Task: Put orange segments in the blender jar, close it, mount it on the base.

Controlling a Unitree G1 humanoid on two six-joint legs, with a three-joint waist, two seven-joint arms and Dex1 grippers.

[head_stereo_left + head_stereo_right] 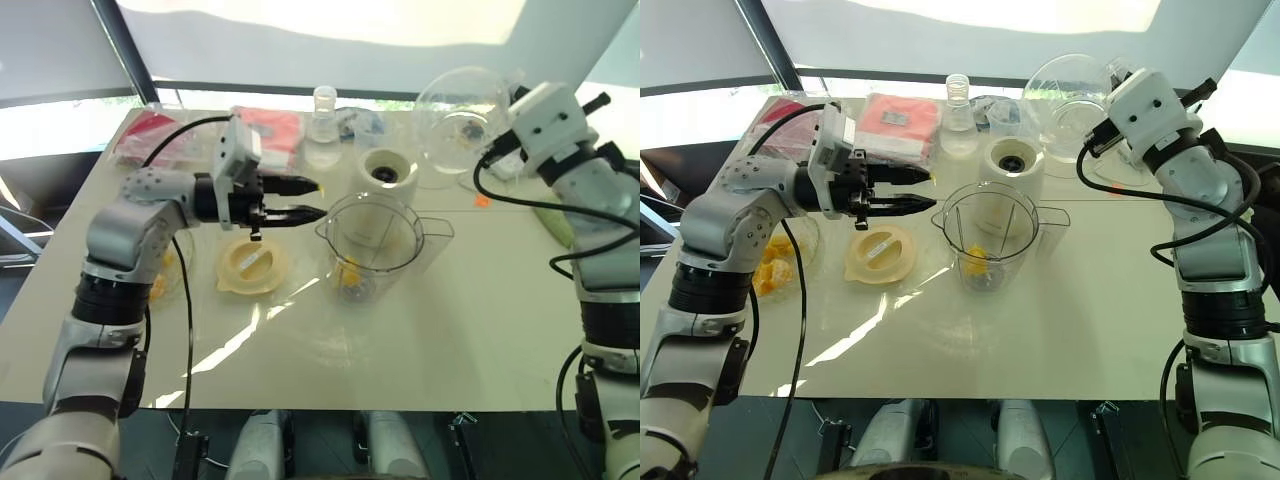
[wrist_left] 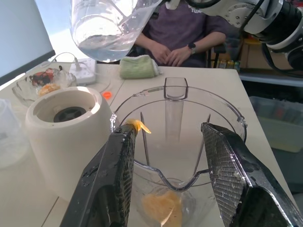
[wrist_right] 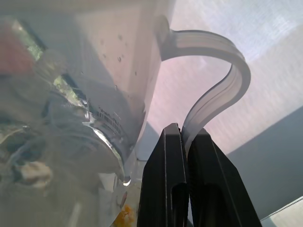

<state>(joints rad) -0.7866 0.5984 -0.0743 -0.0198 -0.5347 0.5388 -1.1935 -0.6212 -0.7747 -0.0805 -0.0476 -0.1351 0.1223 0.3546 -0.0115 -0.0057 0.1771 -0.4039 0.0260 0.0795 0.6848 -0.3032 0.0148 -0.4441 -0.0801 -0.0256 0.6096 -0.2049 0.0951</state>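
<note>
The blender jar (image 1: 372, 243) stands upright and lidless mid-table with orange segments (image 1: 978, 262) at its bottom. More orange segments (image 1: 775, 266) lie in a glass bowl at the left. Just behind the jar stands the cream base (image 1: 385, 176). My left gripper (image 1: 320, 199) is open, level with the jar's rim, pointing at it from the left; a scrap of orange (image 2: 138, 126) clings to one fingertip. My right gripper (image 3: 187, 130) is raised at the back right, shut on the handle (image 3: 222, 90) of a clear jug (image 1: 460, 108) that holds water.
The flat cream lid (image 1: 254, 266) lies left of the jar, under my left gripper. A clear bottle (image 1: 325, 118) and red packets (image 1: 272, 130) sit at the back. A green cloth (image 1: 556, 222) lies at the right edge. A person (image 2: 182, 33) sits at the right end of the table.
</note>
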